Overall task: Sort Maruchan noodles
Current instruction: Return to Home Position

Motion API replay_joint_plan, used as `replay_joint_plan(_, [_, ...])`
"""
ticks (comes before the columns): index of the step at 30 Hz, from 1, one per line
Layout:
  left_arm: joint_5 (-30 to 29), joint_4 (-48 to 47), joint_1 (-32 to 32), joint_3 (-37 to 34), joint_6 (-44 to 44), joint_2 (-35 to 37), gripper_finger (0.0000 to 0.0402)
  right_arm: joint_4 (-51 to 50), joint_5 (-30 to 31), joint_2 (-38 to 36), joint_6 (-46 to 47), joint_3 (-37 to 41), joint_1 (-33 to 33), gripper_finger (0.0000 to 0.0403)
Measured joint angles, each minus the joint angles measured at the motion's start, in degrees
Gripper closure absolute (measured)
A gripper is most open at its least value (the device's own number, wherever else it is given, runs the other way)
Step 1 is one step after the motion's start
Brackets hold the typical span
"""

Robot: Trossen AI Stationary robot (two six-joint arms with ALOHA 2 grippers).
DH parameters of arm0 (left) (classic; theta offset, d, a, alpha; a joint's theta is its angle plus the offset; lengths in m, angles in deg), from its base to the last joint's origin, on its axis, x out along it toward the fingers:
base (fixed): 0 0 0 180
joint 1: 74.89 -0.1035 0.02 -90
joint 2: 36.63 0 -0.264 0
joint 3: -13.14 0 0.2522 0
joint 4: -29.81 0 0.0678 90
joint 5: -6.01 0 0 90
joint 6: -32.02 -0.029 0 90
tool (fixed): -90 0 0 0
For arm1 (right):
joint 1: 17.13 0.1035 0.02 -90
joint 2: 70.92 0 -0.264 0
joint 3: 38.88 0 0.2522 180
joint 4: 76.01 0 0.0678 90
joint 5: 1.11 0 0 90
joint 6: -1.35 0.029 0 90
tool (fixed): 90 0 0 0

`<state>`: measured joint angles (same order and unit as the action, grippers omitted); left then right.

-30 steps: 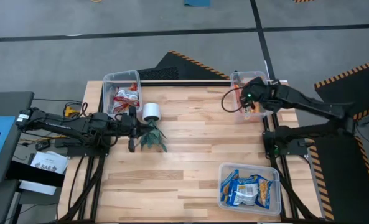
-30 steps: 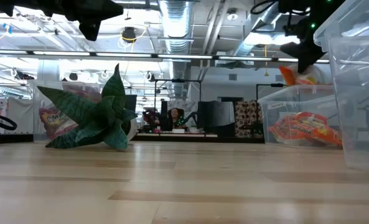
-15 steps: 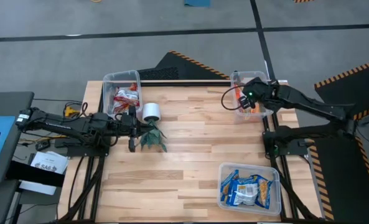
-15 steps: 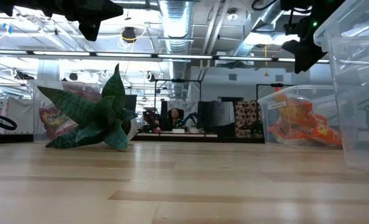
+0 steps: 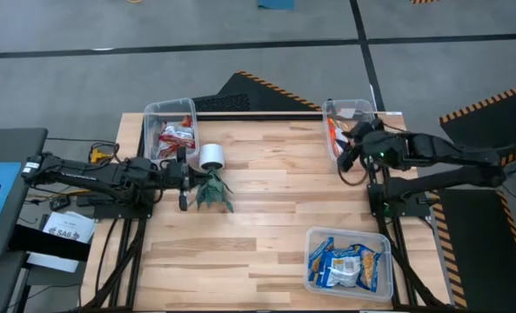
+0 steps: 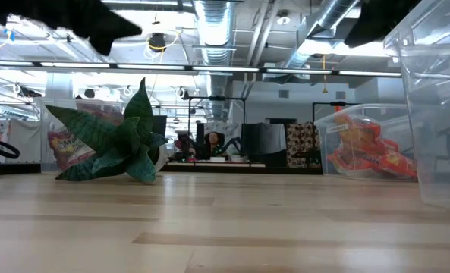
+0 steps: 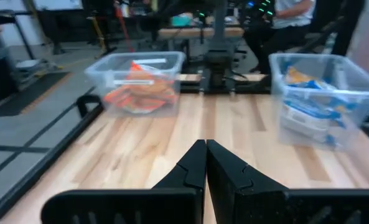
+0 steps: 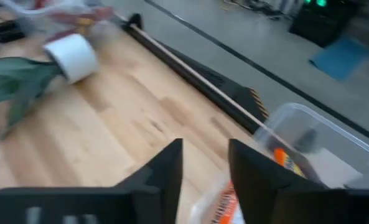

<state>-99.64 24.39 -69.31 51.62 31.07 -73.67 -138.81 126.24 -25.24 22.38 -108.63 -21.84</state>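
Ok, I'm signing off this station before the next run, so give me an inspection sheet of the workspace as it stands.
Surface: wooden table, no loose packets seen.
Job's things: red-and-white packs in top left bin; orange packs in top right bin; blue packs in bottom right bin.
Clutter: potted plant lying on its side.
Grippers: left gripper shut, beside plant; right gripper open, by top right bin.
Cables: bundle at left arm base.
Surroundings: seated person beyond table.

The table's middle (image 5: 275, 204) lay open between three corner bins (image 5: 172, 105), with only a toppled plant (image 5: 212, 195) blocking the left.
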Motion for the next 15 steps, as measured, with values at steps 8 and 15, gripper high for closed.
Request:
replay_joint_plan(8, [2.83, 0.24, -5.76, -10.55, 0.69, 14.91, 0.0401, 1.64, 1.63, 0.87, -0.12, 0.01, 7.25, 0.0373])
replay_joint_plan(15, [12.07, -0.25, -10.04, -17.65, -0.86, 26.41, 0.0401, 1.56, 1.7, 1.26, -0.09, 0.02, 7.35, 0.0377])
